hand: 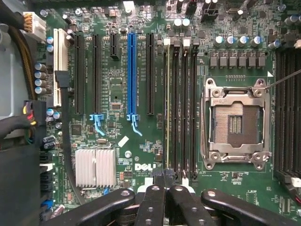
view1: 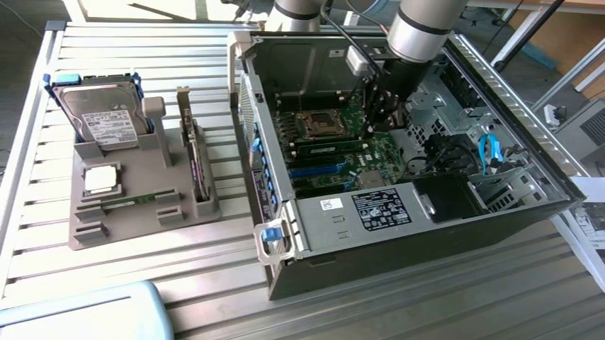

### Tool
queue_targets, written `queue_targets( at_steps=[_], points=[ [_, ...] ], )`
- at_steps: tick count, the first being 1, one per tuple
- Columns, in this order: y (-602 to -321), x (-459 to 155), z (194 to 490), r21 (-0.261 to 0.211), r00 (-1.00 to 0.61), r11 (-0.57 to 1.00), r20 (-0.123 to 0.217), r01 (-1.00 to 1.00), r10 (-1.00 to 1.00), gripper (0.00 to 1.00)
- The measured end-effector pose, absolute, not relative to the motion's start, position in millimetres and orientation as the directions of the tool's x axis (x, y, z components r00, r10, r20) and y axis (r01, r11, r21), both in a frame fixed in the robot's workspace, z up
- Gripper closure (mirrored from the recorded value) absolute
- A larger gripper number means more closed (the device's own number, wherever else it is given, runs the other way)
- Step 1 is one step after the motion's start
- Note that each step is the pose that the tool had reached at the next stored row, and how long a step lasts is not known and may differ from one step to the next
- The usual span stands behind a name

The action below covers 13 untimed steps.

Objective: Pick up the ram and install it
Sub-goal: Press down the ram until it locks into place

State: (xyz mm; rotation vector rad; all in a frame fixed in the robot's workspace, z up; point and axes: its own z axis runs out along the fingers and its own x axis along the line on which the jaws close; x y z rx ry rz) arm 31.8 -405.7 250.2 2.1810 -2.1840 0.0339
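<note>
The ram (hand: pixel 168 108) is a thin green stick seen edge-on, standing in the outermost of several black memory slots beside the empty processor socket (hand: pixel 235 123). In the exterior view the ram (view1: pixel 333 149) shows as a short green strip on the motherboard inside the open computer case (view1: pixel 397 212). My gripper (hand: pixel 164 181) is shut, its two black fingertips (hand: pixel 157 188) pressed together right at one end of the stick. I cannot tell whether they touch it. In the exterior view the gripper (view1: pixel 380 122) reaches down into the case over the board.
A grey fixture (view1: pixel 142 212) at the exterior view's left holds a hard drive (view1: pixel 104 117), a square silver processor chip (view1: pixel 101 179) and an upright expansion card (view1: pixel 192 159). A blue expansion slot (hand: pixel 131 70), a heatsink (hand: pixel 95 167) and cables (hand: pixel 19 125) surround the memory slots.
</note>
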Motion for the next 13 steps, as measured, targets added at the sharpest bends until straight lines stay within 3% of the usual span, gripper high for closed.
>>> queue_targets(
  at_steps=[13],
  points=[
    [-401, 32, 231, 0.023, -0.001, 0.002, 0.055, -1.0, -0.998, 0.89]
  ],
)
